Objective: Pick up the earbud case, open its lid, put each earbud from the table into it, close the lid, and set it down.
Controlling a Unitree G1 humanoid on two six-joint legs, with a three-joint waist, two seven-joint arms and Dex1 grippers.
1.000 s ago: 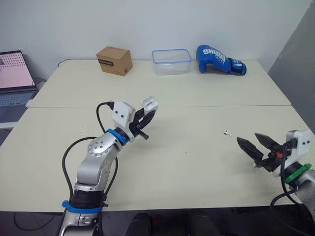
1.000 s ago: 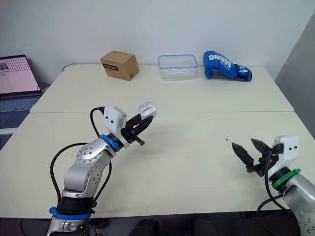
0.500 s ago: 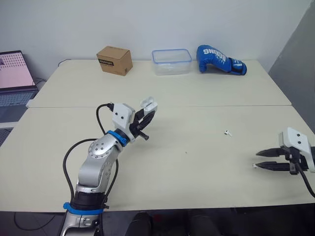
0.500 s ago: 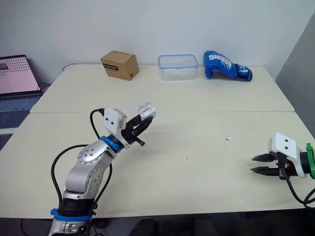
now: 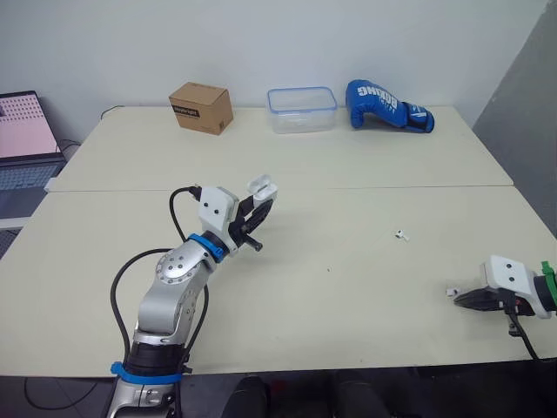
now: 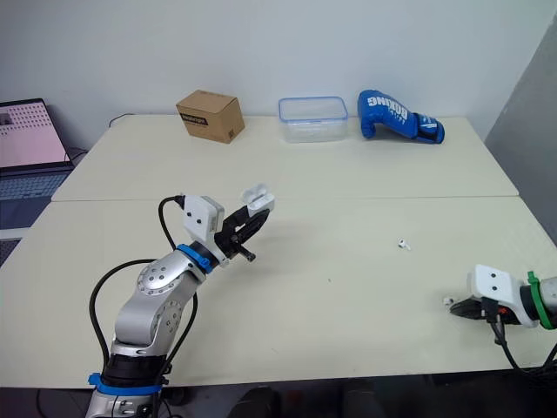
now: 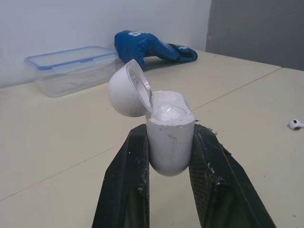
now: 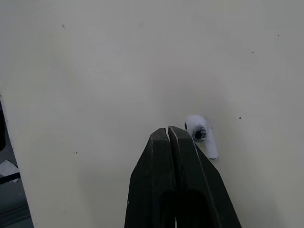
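While left jaws clamp the open-lidded earbud case (image 7: 169, 142), right jaws sit closed beside an earbud (image 8: 202, 136) on the bench (image 5: 348, 292).

two earbuds (image 5: 400, 234) (image 5: 451, 293), one case (image 5: 261, 186) — box (image 5: 202, 108), tub (image 5: 302, 109), glove (image 5: 387, 105), laptop (image 5: 24, 139), one each.

The light is bright, soft and even, and it falls from above; the pale beige table (image 5: 348, 287) and the plain white wall (image 5: 261, 35) are lit uniformly. Shadows are weak, with soft borders: a thin, pale one lies beside the small white earbud (image 8: 202, 134). The two black fingers (image 8: 152, 180) of the right gripper (image 8: 168, 130) carry a dull sheen. The white plastic earbud case (image 7: 169, 137) is shaded underneath, with a glint on its lid rim. The open laptop screen (image 5: 22, 122) glows pink; the dark grey panel (image 5: 531, 113) looks dimmer.
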